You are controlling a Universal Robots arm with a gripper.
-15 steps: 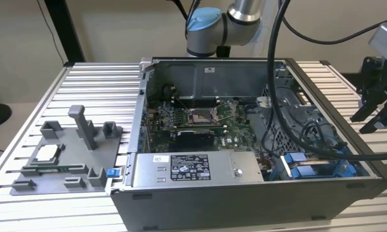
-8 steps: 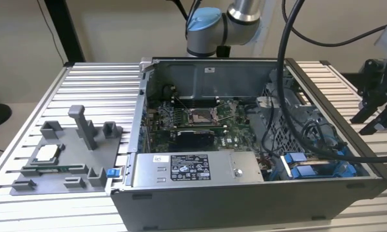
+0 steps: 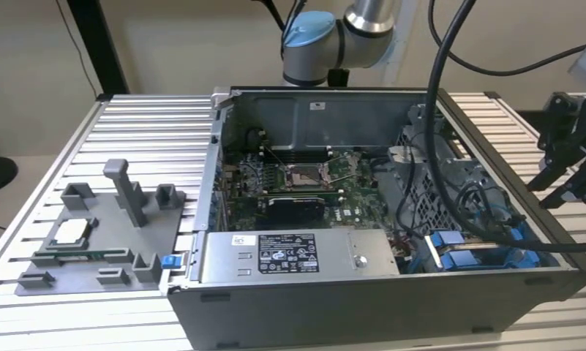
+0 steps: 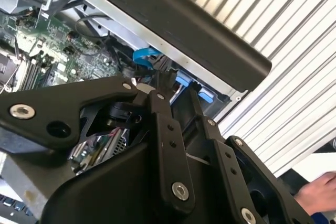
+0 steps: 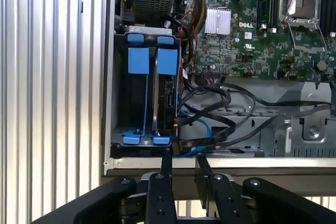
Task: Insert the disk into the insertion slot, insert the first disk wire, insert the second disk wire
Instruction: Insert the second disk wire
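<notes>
The disk stands on edge inside the insertion slot, in the half of the bay nearer the motherboard. Seen edge-on in the first wrist view, it shows a thin silver side and a dark face. Bright blue carrier tabs sit at one end and a smaller blue clip at the other. Beside it, a second blue carrier fills the other half of the bay.

In the exterior view the bay lies in the near corner of the open computer case, on that view's right, just past the grey power supply.

Black cables and a blue cable run from the board side toward the disk's near end. Whether any is plugged in cannot be told.

The gripper hangs outside the case, off its side on the exterior view's right and above the slatted table. Its fingers are parted with nothing between them.

A person's hand shows beyond the table's edge.
</notes>
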